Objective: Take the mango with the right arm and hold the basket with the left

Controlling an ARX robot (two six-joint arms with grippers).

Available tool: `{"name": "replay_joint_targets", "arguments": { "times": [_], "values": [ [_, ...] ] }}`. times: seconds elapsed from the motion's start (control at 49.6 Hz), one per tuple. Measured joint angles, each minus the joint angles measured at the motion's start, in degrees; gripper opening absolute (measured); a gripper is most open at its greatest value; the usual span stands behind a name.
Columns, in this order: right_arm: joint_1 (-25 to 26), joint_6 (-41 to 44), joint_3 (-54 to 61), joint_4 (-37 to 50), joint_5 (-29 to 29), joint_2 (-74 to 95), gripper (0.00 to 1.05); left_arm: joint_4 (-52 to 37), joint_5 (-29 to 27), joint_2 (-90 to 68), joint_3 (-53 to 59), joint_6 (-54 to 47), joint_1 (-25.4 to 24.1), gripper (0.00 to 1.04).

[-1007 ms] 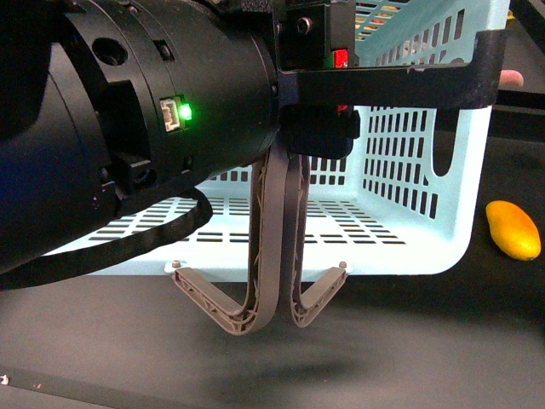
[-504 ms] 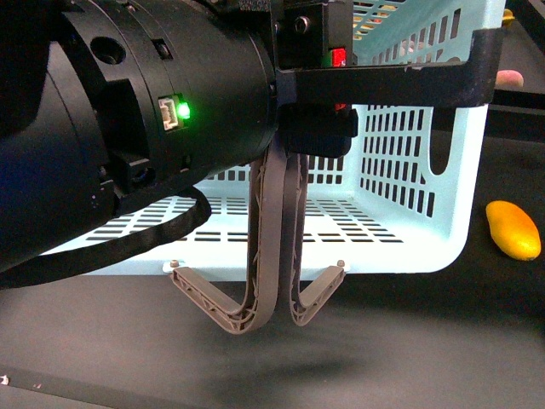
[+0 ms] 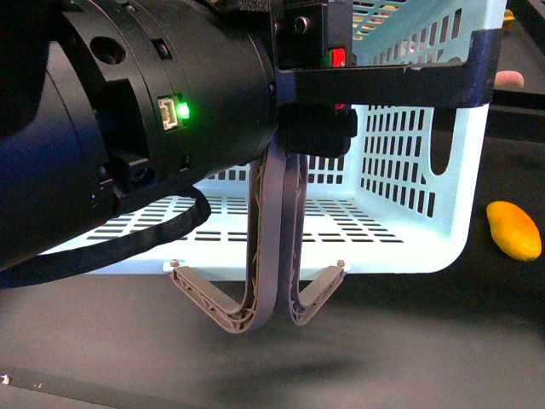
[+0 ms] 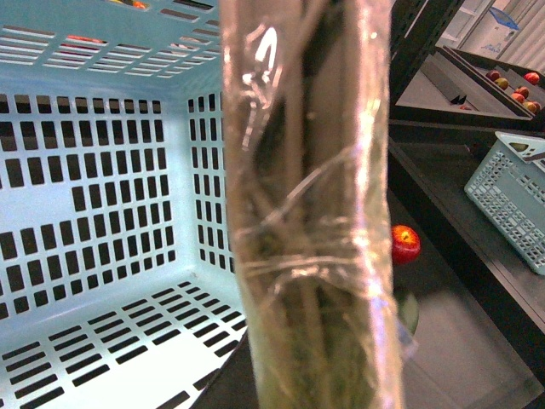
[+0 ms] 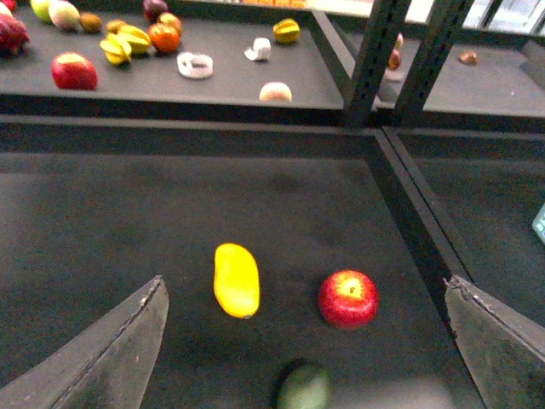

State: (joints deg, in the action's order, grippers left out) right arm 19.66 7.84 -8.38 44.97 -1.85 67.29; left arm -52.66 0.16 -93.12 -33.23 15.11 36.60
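Note:
The light turquoise basket point(image 3: 417, 213) hangs tilted in front of me, its floor and slotted walls facing me. My bulky black left arm point(image 3: 153, 128) fills the left of the front view. The left gripper point(image 3: 383, 85) is shut, its two grey-brown fingers together by the basket, and something film-wrapped shows in the left wrist view point(image 4: 311, 213). The yellow-orange mango point(image 3: 514, 230) lies on the dark surface to the right of the basket. In the right wrist view the mango point(image 5: 237, 279) lies between and ahead of the open right gripper point(image 5: 304, 285), nearer one finger point(image 5: 111, 358).
A red apple point(image 5: 348, 298) lies beside the mango and a green fruit point(image 5: 304, 388) lies closer to the wrist. A shelf behind holds several fruits, among them star fruits point(image 5: 119, 44). A dark upright post point(image 5: 370, 60) stands behind. A second turquoise basket point(image 4: 511, 192) sits far off.
The basket and the left gripper's fingers have shifted very slightly. The mango and my left arm stay where they were.

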Motion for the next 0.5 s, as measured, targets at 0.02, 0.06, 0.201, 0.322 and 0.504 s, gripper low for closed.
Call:
{"name": "replay_joint_targets", "arguments": {
  "times": [0.02, 0.06, 0.201, 0.322, 0.504],
  "values": [
    [0.3, 0.3, -0.9, 1.5, 0.0, 3.3, 0.97, 0.0, 0.0, 0.0, 0.0, 0.0, 0.0, 0.09],
    [0.7, 1.0, -2.7, 4.2, 0.0, 9.4, 0.97, 0.0, -0.1, 0.0, 0.0, 0.0, 0.0, 0.09],
    [1.9, 2.9, -8.4, 11.5, 1.7, 26.8, 0.97, 0.0, 0.0, 0.0, 0.0, 0.0, 0.0, 0.09],
    [2.3, 4.1, -13.2, 13.5, 2.9, 37.8, 0.97, 0.0, 0.0, 0.0, 0.0, 0.0, 0.0, 0.09],
    [2.1, 4.3, -21.6, 11.3, 2.0, 51.3, 0.97, 0.0, 0.0, 0.0, 0.0, 0.0, 0.0, 0.09]
  ]
}}
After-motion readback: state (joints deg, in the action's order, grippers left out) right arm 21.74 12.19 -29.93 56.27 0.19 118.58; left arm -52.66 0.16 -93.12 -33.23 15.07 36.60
